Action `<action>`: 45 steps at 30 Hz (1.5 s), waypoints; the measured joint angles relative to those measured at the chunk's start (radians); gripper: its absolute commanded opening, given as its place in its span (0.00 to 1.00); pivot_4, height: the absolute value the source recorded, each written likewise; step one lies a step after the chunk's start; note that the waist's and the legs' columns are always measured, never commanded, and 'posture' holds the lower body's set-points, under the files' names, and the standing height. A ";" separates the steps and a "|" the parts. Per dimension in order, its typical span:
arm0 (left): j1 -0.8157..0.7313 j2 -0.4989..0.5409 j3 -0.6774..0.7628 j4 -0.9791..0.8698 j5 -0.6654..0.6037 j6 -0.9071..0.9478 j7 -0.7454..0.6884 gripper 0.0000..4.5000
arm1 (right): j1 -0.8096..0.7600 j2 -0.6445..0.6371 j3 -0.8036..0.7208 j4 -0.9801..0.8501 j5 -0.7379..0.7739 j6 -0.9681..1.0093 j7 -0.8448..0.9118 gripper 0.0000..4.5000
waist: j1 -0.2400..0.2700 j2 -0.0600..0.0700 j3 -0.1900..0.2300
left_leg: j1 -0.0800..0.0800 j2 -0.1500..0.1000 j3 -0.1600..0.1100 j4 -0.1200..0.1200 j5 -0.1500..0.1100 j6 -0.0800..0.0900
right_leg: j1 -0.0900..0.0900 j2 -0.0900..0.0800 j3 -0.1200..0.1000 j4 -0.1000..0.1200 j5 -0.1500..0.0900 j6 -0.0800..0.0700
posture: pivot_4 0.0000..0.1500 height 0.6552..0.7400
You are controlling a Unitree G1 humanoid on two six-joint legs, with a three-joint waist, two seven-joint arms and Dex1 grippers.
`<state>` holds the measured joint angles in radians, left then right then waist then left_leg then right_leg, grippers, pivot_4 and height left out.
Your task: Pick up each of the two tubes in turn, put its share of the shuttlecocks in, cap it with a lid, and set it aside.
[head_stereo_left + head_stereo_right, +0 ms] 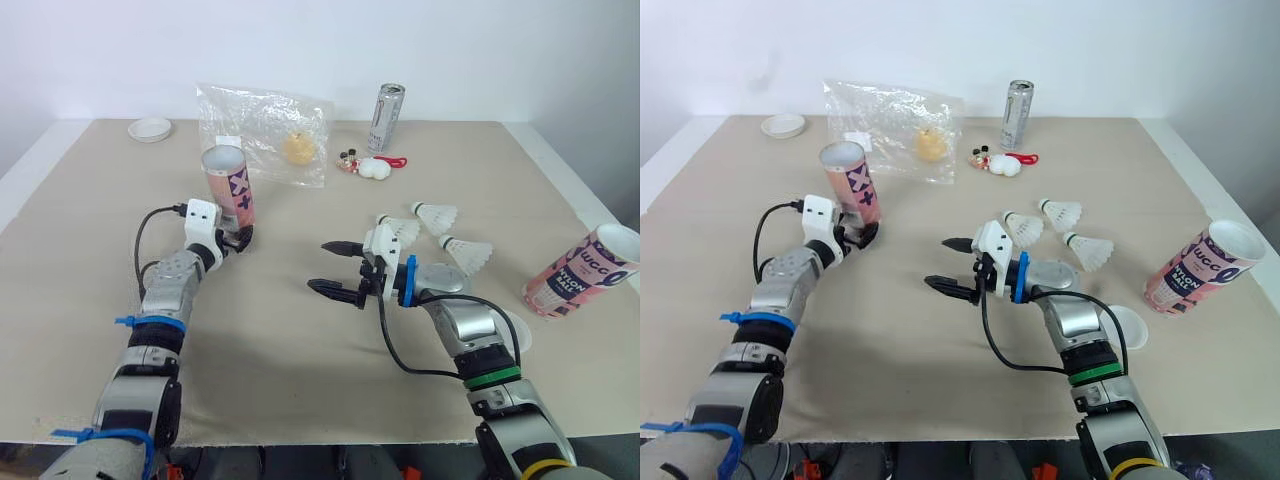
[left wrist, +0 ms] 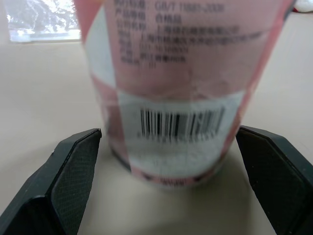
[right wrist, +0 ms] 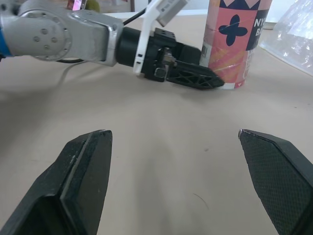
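A pink patterned tube (image 1: 228,185) stands upright with its mouth open at the left of the table. My left gripper (image 1: 240,240) is open, its fingers (image 2: 73,166) flanking the tube's base (image 2: 171,147) close to its wall. My right gripper (image 1: 320,266) is open and empty above the table's middle, pointing toward the left gripper (image 3: 195,78). A second pink tube (image 1: 580,272) stands upright at the right edge. Three white shuttlecocks (image 1: 435,215) lie just beyond the right wrist. One white lid (image 1: 515,330) sits beside my right forearm, and another lid (image 1: 150,128) lies at the far left corner.
A clear plastic bag (image 1: 265,135) with something yellow inside lies behind the standing tube. A silver can (image 1: 386,117) stands at the back, with a small red-and-white trinket (image 1: 368,166) in front of it. The table's right edge (image 1: 575,195) runs close to the second tube.
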<state>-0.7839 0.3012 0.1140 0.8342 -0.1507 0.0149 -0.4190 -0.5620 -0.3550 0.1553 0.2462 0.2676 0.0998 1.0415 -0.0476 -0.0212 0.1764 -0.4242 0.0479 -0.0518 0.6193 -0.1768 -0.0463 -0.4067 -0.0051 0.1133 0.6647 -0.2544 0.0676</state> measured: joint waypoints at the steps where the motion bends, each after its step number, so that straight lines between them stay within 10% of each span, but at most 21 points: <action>1: -0.020 0.000 0.000 0.038 0.004 -0.019 -0.007 1.00 | 0.000 0.000 0.000 -0.001 0.000 -0.001 -0.002 0.98 | 0.000 0.000 0.000 | 0.000 0.000 0.000 0.000 0.000 0.000 | 0.000 0.000 0.000 0.000 0.000 0.000 | 1.00 1.00; 15: -0.130 0.001 0.011 0.266 0.016 -0.140 -0.081 1.00 | 0.017 -0.014 0.000 -0.043 -0.002 0.001 -0.017 0.98 | 0.000 0.000 0.000 | -0.001 0.000 -0.002 -0.001 0.000 0.000 | 0.000 0.000 -0.002 0.000 0.000 0.000 | 1.00 1.00; 20: -0.133 0.001 0.020 0.277 0.016 -0.152 -0.084 0.67 | 0.017 -0.014 0.001 -0.049 -0.002 0.007 -0.017 1.00 | 0.000 0.000 0.000 | -0.001 0.000 -0.002 -0.001 0.000 0.000 | 0.000 0.000 -0.002 0.000 0.000 0.000 | 1.00 1.00; 28: -0.103 0.004 0.017 0.238 0.018 -0.169 -0.093 0.67 | 0.017 -0.016 0.001 -0.054 0.000 0.021 -0.016 1.00 | 0.000 0.000 0.000 | -0.001 0.000 -0.002 -0.001 0.000 0.000 | 0.000 0.000 -0.002 0.000 0.000 0.000 | 1.00 1.00; 45: 0.335 0.359 -0.303 -0.825 -0.007 0.187 -0.658 0.67 | 0.330 -0.114 -0.215 -0.569 0.140 0.340 -0.300 1.00 | -0.001 0.000 0.000 | 0.000 0.001 -0.003 -0.001 0.001 0.000 | 0.000 0.000 -0.003 0.001 -0.003 -0.008 | 1.00 1.00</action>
<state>-0.4492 0.6606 -0.1891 0.0088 -0.1578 0.2015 -1.0771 -0.2321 -0.4686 -0.0596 -0.3223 0.4079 0.4395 0.7417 -0.0484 -0.0209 0.1766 -0.4238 0.0485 -0.0545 0.6179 -0.1753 -0.0463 -0.4070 -0.0054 0.1107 0.6661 -0.2578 0.0593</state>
